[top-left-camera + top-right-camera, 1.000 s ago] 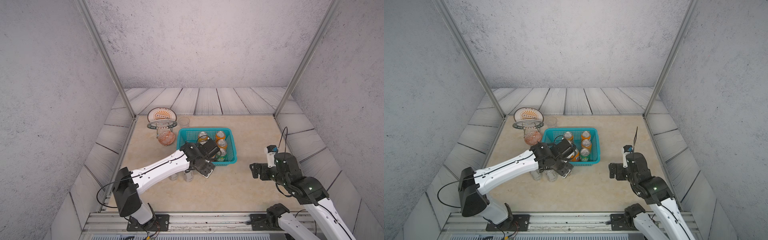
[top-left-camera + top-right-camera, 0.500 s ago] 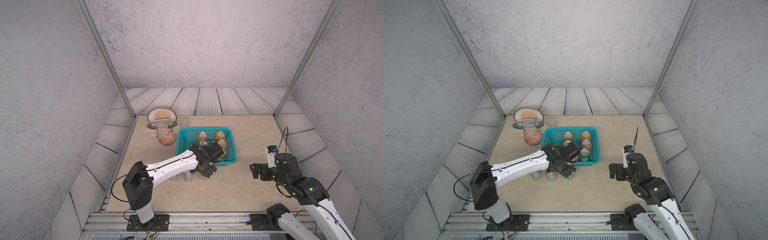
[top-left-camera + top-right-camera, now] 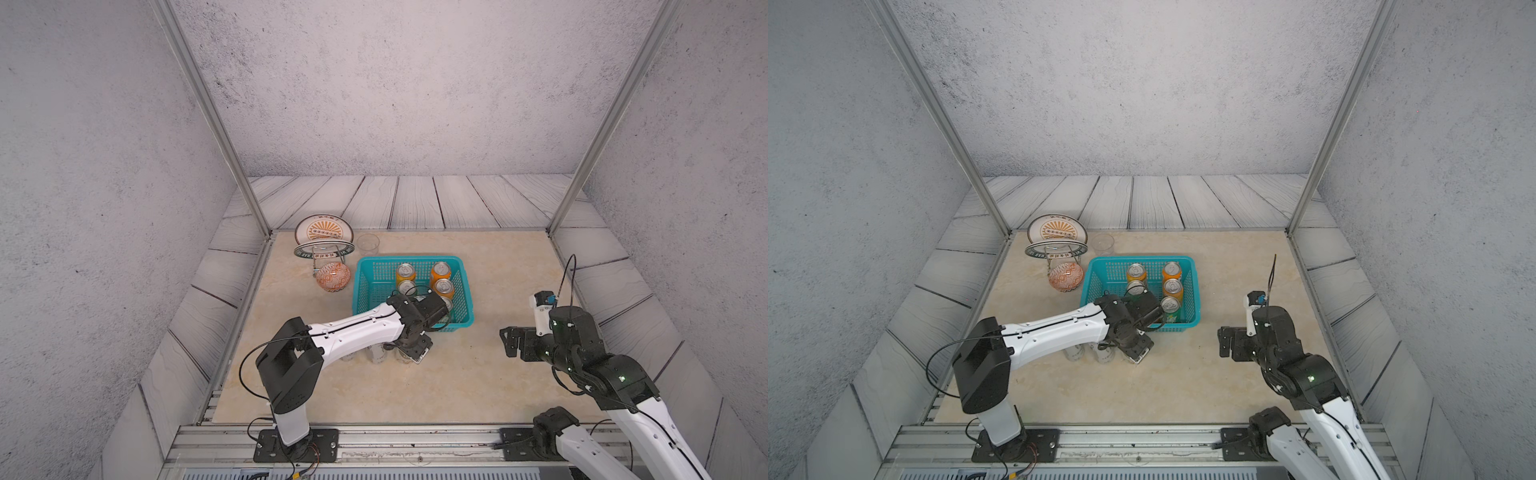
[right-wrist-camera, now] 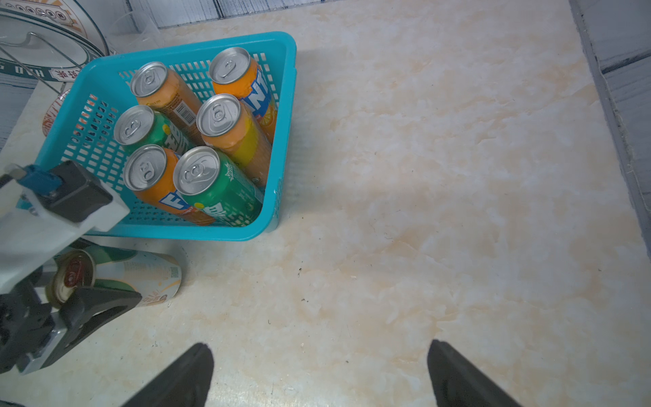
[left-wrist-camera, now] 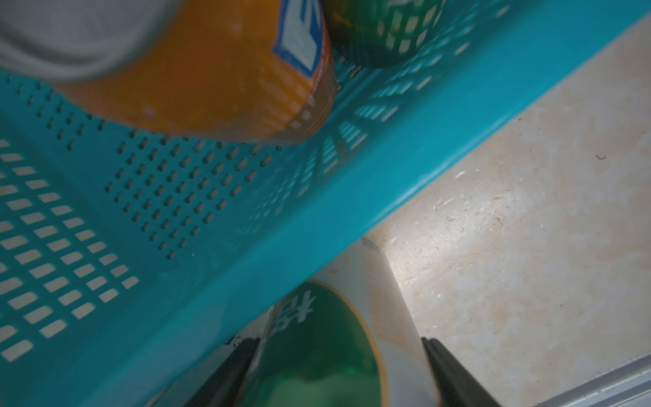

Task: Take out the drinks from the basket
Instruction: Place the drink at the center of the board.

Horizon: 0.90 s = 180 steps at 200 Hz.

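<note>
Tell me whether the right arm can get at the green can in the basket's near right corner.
Likely yes: its fingers are open, bare table lies between, and the green can stands uncovered.

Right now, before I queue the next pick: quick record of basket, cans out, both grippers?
basket: six inside, four orange cans, two green cans
out of basket: gold-topped can; two pale cans, partly hidden under left arm
left gripper: shut on gold-topped can, just outside basket's near wall
right gripper: open, empty, over table
</note>
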Motion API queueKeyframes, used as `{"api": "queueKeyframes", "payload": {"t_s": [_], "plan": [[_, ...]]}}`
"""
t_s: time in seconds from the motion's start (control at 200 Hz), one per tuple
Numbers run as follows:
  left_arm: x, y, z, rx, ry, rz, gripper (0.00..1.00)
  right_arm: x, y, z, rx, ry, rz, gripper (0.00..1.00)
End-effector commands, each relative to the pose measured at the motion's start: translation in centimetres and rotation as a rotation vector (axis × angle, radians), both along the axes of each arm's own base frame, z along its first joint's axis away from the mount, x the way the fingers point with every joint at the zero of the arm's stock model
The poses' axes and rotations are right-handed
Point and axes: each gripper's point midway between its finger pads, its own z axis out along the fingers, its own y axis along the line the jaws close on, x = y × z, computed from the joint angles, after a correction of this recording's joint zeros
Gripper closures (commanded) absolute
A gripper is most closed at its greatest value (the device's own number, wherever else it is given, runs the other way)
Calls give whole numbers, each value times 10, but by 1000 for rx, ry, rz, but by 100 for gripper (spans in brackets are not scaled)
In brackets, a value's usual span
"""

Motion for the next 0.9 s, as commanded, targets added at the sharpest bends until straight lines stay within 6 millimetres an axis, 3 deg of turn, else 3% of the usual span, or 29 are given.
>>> {"api": "queueKeyframes", "payload": {"t_s": [0.0,0.44,0.896], "plan": [[5,-3,0,-12,-25,11,33,-3,1,-5,7,15,0,1],[4,-7,-5,-18,-10,8,26,-3,1,-5,7,19,0,1],[5,-6,12,-40,-35,-6,20,0,2,-3,4,18,7,1]]}}
